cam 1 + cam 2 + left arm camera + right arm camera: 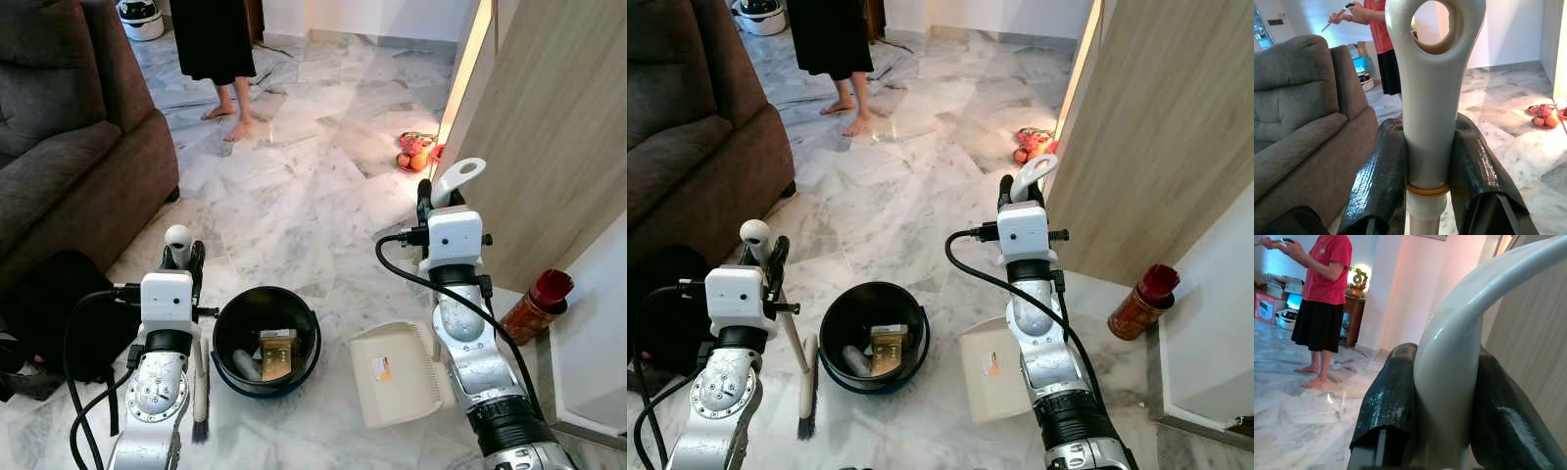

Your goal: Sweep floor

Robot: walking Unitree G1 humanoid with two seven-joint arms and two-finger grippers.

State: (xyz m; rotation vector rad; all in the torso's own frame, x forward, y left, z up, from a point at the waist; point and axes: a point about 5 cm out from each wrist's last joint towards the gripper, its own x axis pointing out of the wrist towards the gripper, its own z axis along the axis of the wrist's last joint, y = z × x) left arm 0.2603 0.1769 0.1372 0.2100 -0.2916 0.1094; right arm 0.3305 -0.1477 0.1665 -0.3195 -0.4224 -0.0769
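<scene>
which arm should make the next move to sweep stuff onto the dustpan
Left, probably. The left gripper is shut on the brush, whose bristles sit near the floor. The right gripper holds the dustpan flat, ready to receive.

Silver arms, black cables, white wrists

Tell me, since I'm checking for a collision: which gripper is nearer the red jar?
Right. The right gripper, shut on the dustpan handle, is up beside the red jar by the cabinet. The left gripper, holding the brush, is across the bucket.
</scene>
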